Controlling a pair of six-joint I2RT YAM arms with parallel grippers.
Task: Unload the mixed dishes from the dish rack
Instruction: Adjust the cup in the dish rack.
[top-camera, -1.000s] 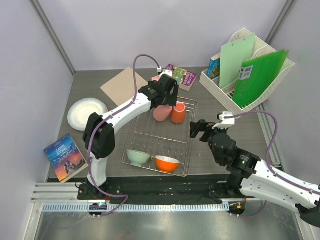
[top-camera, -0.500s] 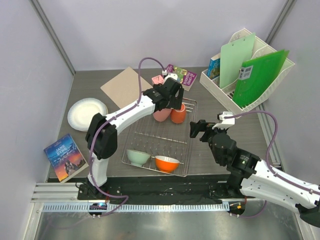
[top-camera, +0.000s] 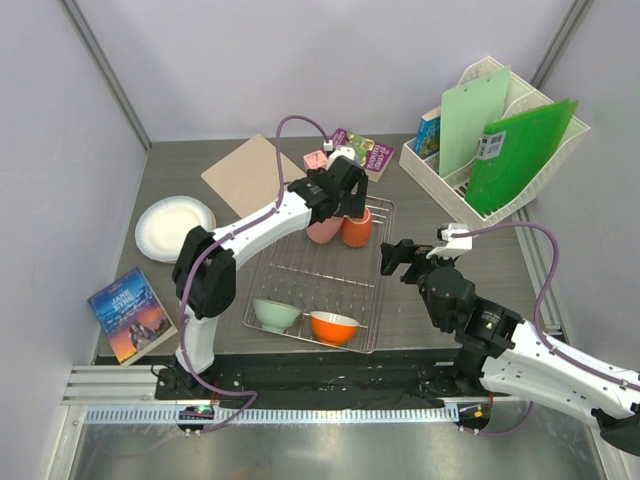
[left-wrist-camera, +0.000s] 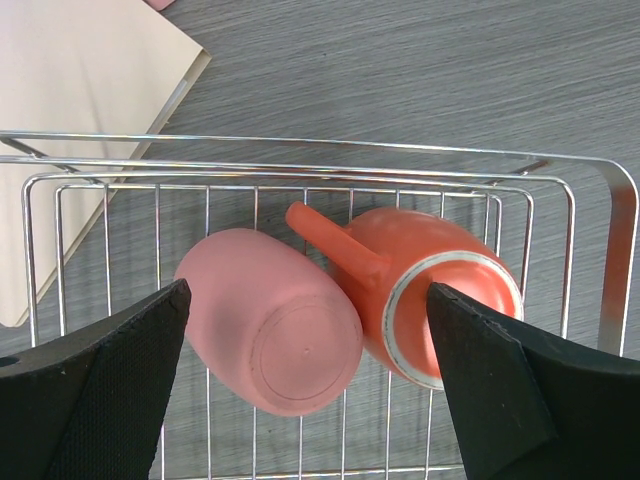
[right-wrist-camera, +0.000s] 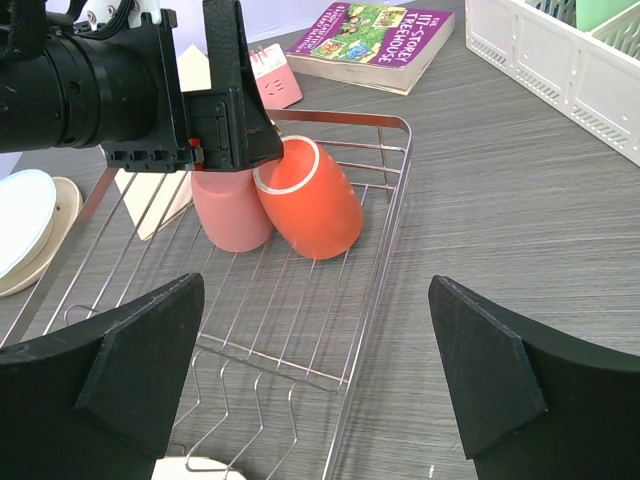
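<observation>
- The dish rack sits mid-table with four dishes in it. The pink cup and orange cup touch each other at its far end. The mint-green bowl and orange bowl are set at its near end.
- The plates are stacked on the table, well left of the rack, so that part is judged done.
- Over the last second the left gripper has been carried slightly right and nearer the front. It is now held over the two cups with its jaws spread wide and nothing gripped.
- Contact with either cup cannot be confirmed from the wrist view, but a gap appears to be left.
- The right gripper is unmoved just right of the rack, jaws wide and empty.
- A cup pick is judged to be prepared. Both cups are straddled, so centring on one is called for before closing.
</observation>
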